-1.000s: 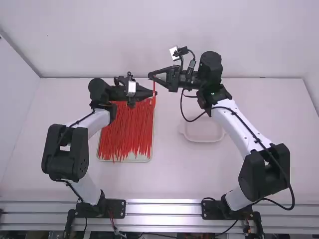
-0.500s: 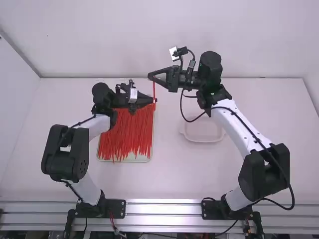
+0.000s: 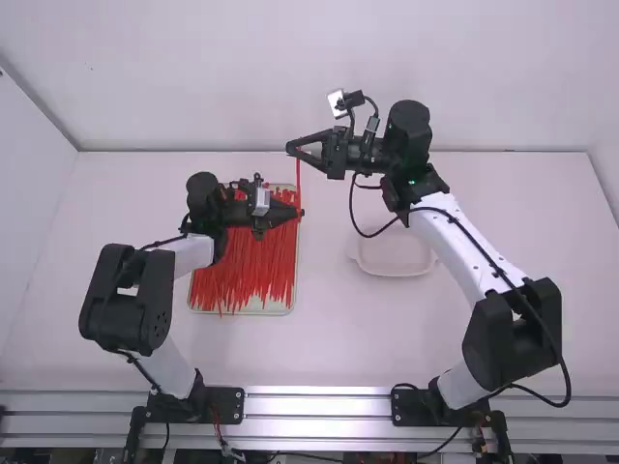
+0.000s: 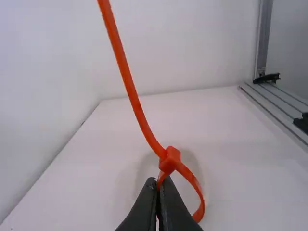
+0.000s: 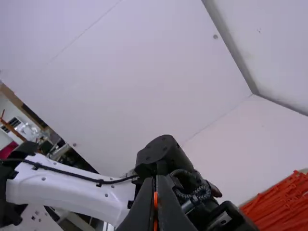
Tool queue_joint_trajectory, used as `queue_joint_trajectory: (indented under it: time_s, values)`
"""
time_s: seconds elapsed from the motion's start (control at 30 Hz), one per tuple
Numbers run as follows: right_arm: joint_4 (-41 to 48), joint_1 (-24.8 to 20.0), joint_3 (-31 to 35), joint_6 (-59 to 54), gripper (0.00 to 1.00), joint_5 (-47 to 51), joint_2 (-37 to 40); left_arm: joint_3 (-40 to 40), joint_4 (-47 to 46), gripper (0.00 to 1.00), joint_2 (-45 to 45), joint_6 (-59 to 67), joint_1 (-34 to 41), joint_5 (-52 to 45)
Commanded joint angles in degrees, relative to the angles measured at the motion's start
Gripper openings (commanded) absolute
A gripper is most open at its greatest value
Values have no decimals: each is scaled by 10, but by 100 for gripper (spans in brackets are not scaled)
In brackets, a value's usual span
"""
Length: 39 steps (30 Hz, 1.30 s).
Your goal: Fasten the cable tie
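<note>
The light, springy cable tie (image 4: 138,109) is held with jaws closed: left gripper (image 4: 157,184) beside its head, right gripper (image 5: 155,188) on its tail.

1. Your left gripper (image 3: 298,212) has dropped down the frame and slightly to the right. A second ago it sat at the top edge of the red pile of ties (image 3: 242,266); now it is lower, over that pile's upper right corner.
2. The left arm's wrist has followed, so its black joint now sits lower and further right in the frame.
3. The cable tie (image 3: 297,184) has changed with it. The straight red length running down from the right gripper (image 3: 292,150) to your left gripper is longer than it was a second ago.
</note>
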<state>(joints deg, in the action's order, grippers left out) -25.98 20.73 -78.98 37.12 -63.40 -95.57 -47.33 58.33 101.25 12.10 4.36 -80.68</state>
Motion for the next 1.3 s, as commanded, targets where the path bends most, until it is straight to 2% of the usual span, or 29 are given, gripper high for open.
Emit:
queue_joint_trajectory:
  time_s: [0.0,0.37,0.43,0.47,0.53,0.57,0.6,0.67,0.7,0.8,0.87,1.1,1.17,1.27]
  values:
    - [-26,-2,-16,6,0,5,14,36,-7,2,8,19,5,-9]
    - [-28,-1,-16,6,0,23,14,55,6,2,8,10,5,-9]
    - [-28,-2,-16,-3,7,19,14,55,13,2,8,2,5,-9]
    - [-24,-6,-16,-23,25,17,14,55,30,2,8,-13,5,-9]
    - [-14,-12,-16,-52,37,17,14,55,41,2,8,-22,5,-9]
    - [3,-17,-16,-77,47,18,14,55,47,2,8,-24,5,-9]
    - [10,-21,-16,-89,50,18,14,55,49,2,8,-24,5,-9]
    - [42,-40,-16,-117,62,18,14,55,59,2,8,-34,5,-9]
    - [62,-55,-16,-125,76,18,14,55,69,2,8,-42,5,-9]
    - [113,-87,-16,-143,93,17,14,55,89,2,8,-58,5,-9]
    - [149,-105,-16,-158,100,17,14,55,106,2,8,-69,5,-7]
    - [290,-142,-16,-211,98,17,14,55,158,2,8,-121,5,9]
    - [314,-141,-16,-211,98,17,14,55,166,2,8,-128,5,13]
    - [358,-115,-16,-244,98,17,14,50,191,2,8,-158,4,23]
